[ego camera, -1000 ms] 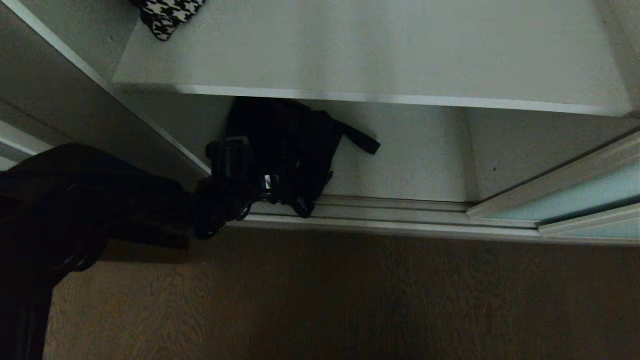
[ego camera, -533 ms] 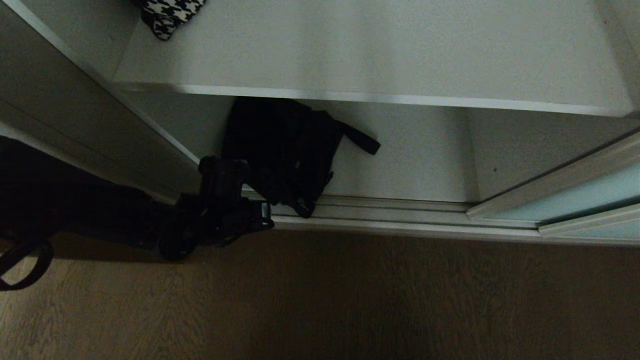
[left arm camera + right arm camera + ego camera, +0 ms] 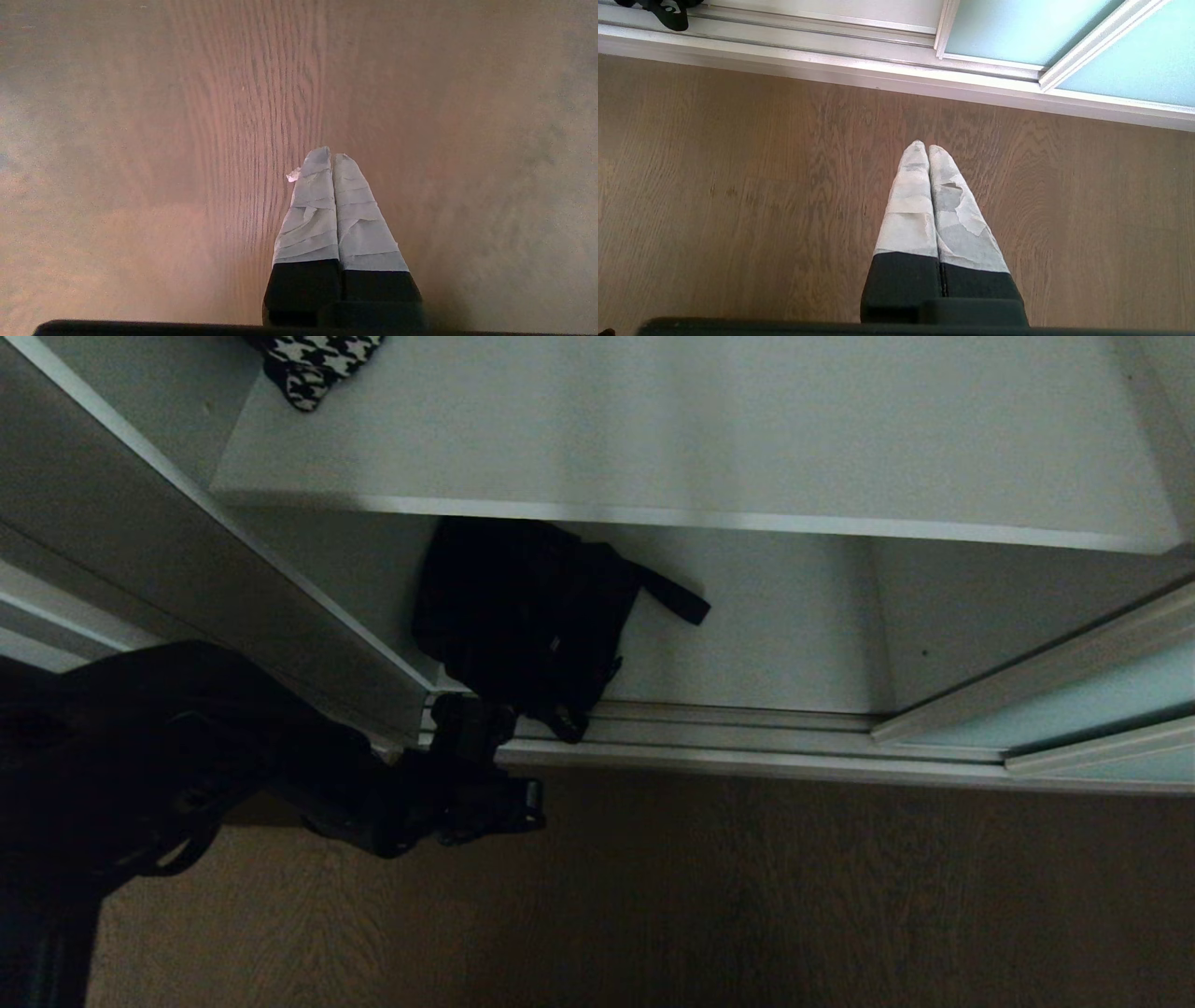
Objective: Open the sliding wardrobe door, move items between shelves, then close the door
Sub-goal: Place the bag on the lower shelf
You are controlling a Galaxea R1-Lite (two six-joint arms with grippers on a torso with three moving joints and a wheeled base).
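Fingers of the left gripper (image 3: 331, 161) are pressed together on nothing, out over the wood floor (image 3: 747, 896). Its black bag (image 3: 523, 616) lies on the bottom shelf (image 3: 775, 644), apparently just delivered; the door (image 3: 1102, 695) stands open.

Looks like a bedroom at home: built-in wardrobe with grey shelves (image 3: 691, 439), frosted teal sliding door (image 3: 1074, 700) on the right, wood-look floor (image 3: 747, 896) in front.

Black bag (image 3: 523, 616) — houndstooth piece (image 3: 313, 364)
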